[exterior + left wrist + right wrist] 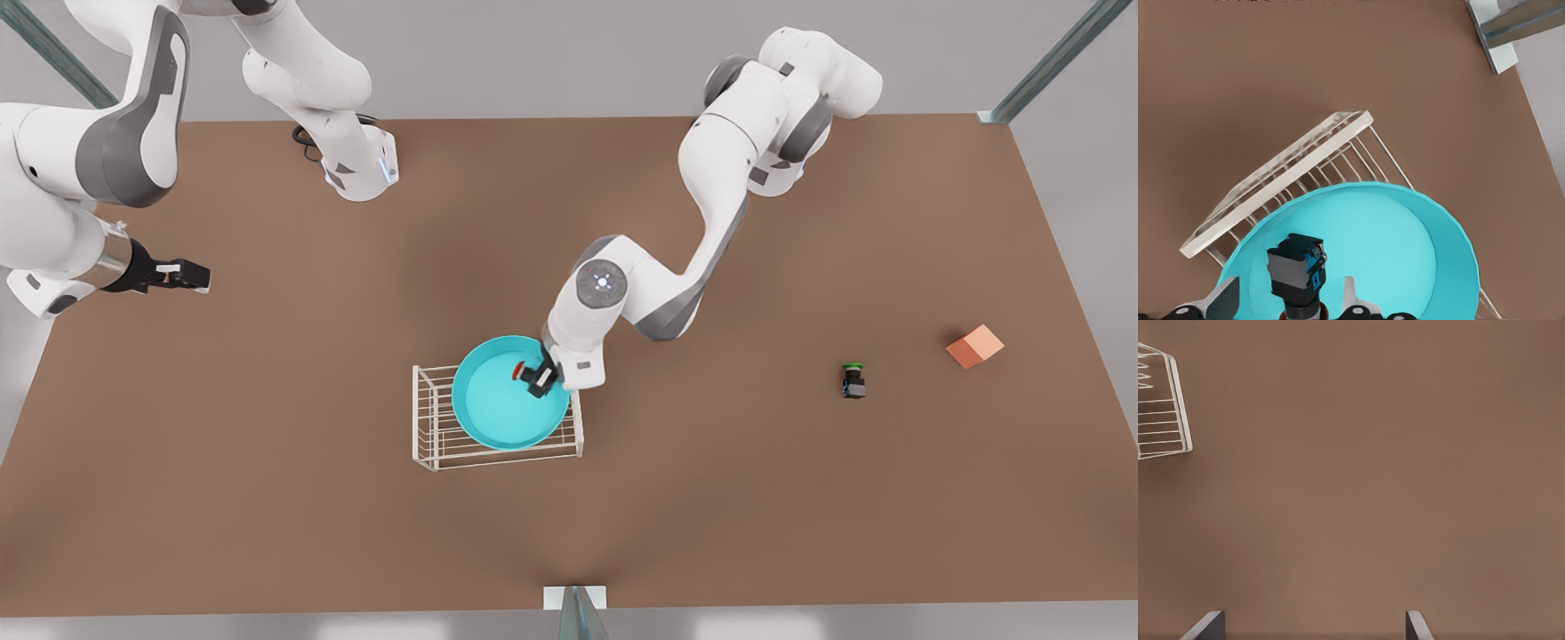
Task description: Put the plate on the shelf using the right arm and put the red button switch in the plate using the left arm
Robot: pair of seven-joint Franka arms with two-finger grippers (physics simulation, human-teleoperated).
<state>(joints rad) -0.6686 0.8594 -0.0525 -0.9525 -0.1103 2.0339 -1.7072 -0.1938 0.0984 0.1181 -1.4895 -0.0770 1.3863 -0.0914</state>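
A: Where's the red button switch?

B: Between the left end effector fingers, which look spread w/ gaps beside the body, so prob. released or about to be. It's over the plate, which sits on the shelf near the desk's middle so the drop lands inside.

A: Right end effector?

B: Fingers wide, empty, waiting by the desk edge on the front view's left. Free desk all round the shelf; green-capped switch & orange cube well apart.

The white wire rack mid-table carries the round turquoise plate; a white jointed arm reaches over its right side. A green-capped switch and orange cube sit near the brown table's right edge.
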